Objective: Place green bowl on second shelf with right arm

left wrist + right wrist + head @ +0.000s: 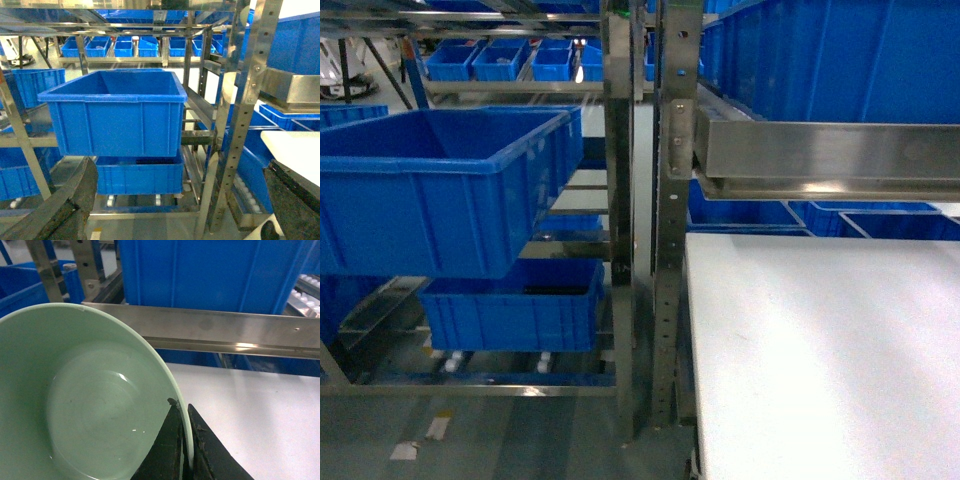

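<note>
Green bowl cropped, rim between right jaws.

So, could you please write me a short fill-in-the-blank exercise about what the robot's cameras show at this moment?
1. The right gripper is pinching the rim of the pale mint-green round bowl, whose inside is ____.
2. In the right wrist view, the flat surface beneath the bowl, the shelf board, is coloured ____.
3. The large plastic crates on the metal racks are coloured ____.

Missing words: empty; white; blue
</note>
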Tool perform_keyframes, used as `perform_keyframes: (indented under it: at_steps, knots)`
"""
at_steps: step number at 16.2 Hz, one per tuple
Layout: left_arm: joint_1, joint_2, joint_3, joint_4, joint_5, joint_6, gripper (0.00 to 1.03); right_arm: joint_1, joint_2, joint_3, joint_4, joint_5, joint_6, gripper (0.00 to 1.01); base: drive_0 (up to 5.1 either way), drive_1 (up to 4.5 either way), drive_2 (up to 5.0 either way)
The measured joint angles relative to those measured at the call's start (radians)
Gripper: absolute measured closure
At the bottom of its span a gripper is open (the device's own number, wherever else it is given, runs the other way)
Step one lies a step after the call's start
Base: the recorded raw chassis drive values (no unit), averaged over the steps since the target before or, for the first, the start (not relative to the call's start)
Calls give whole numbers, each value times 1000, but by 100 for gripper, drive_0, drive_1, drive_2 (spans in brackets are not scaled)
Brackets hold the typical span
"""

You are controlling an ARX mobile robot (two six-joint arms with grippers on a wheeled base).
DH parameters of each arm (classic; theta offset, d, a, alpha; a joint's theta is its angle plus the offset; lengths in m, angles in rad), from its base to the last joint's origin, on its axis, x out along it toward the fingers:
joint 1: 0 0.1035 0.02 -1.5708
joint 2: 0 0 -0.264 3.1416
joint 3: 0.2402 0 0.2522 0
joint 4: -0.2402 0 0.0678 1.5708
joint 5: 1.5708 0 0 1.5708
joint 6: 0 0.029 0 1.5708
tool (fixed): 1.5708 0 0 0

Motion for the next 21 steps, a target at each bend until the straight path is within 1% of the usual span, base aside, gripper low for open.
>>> perform_keyframes:
  at_steps: [21]
  knots:
    - [0, 0, 0, 2, 0, 0, 5, 0, 0, 0, 1, 1, 0, 99, -500, 241, 241]
